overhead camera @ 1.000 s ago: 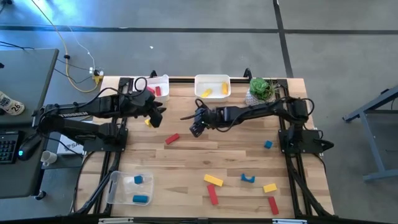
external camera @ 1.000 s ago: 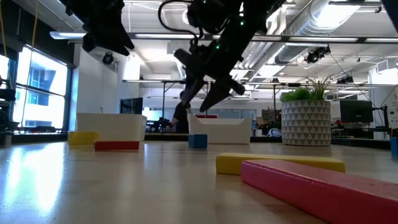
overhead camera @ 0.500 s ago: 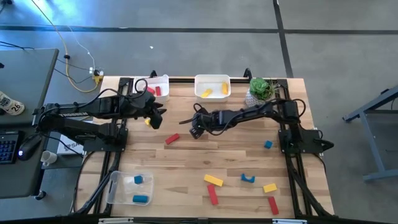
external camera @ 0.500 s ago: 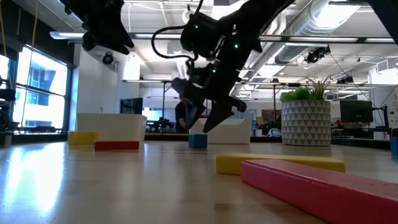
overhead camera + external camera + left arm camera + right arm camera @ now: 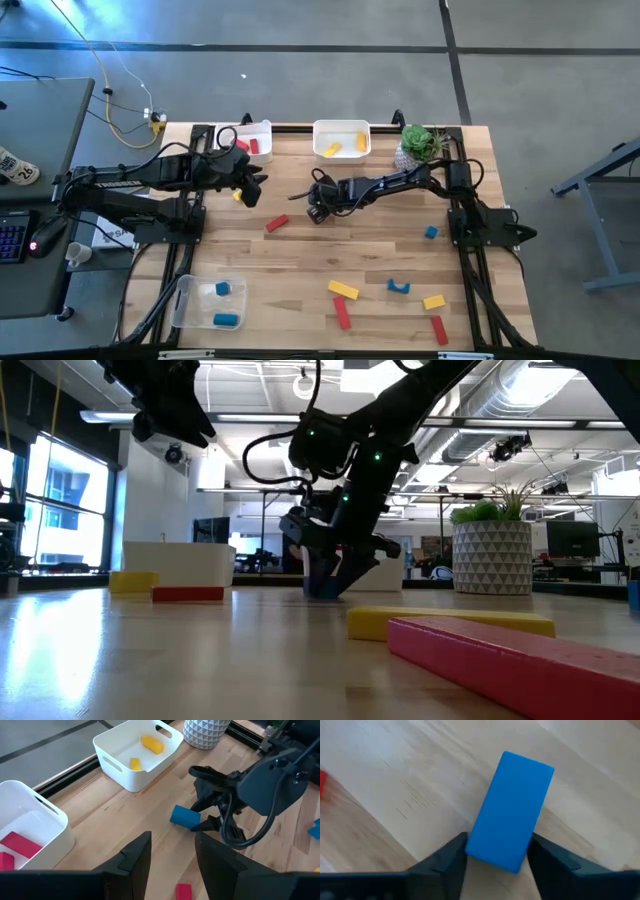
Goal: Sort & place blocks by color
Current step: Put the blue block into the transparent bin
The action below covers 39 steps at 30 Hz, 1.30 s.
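Observation:
A blue block (image 5: 512,810) lies flat on the wooden table near its middle, also seen as the blue block (image 5: 182,816) in the left wrist view. My right gripper (image 5: 316,212) is down on it, its two fingers closed against the block's sides. Above the table's far left, my left gripper (image 5: 255,187) hangs open with nothing between its fingers. A yellow block (image 5: 238,197) and a red block (image 5: 277,223) lie on the table near it. Several more red, yellow and blue blocks lie toward the near right. My right gripper pinches the blue block's two long sides (image 5: 485,847) between its fingers (image 5: 451,856), at the end nearest the wrist. The fingers slant down from above and from the table's right, lying across the block. The block rests flat on the table.
At the far edge stand a white bin with red blocks (image 5: 262,130), a white bin with yellow blocks (image 5: 342,126) and a potted plant (image 5: 420,145). A clear bin with blue blocks (image 5: 190,300) sits near left. Loose blocks (image 5: 343,290) lie along the near right.
My right gripper has sunk to the table over the blue block, tipping steeper, and its fingers have closed in on the block's sides. The block has stayed where it lay.

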### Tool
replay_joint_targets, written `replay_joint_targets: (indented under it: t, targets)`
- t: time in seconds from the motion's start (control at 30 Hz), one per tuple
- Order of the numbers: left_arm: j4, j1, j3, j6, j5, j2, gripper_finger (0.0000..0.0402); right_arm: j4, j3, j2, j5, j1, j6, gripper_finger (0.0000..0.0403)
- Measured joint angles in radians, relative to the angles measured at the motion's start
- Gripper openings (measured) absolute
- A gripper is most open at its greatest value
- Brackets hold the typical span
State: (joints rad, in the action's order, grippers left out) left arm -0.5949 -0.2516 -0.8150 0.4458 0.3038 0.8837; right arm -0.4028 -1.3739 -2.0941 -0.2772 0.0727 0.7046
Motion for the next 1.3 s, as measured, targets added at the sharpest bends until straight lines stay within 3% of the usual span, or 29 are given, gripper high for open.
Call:
replay_joint_targets:
  t: [0.17,0.67,1.07,1.3]
  targets:
    - [0.0,0.0,0.0,0.0,0.0,0.0,0.014,-0.003,0.0,0.0,-0.01,0.0,-0.052,0.0108]
    - [-0.007,0.0,0.0,-0.003,-0.021,0.0,0.014,-0.016,0.001,0.068,0.045,-0.07,-0.271,0.0108]
    - [-0.006,0.0,0.0,-0.003,-0.166,0.014,0.0153,0.029,0.001,0.166,0.045,-0.15,-0.33,0.0108]
    - [-0.004,0.017,0.0,-0.021,-0.344,0.055,0.0189,0.042,0.001,0.2,0.07,-0.183,-0.372,0.0108]
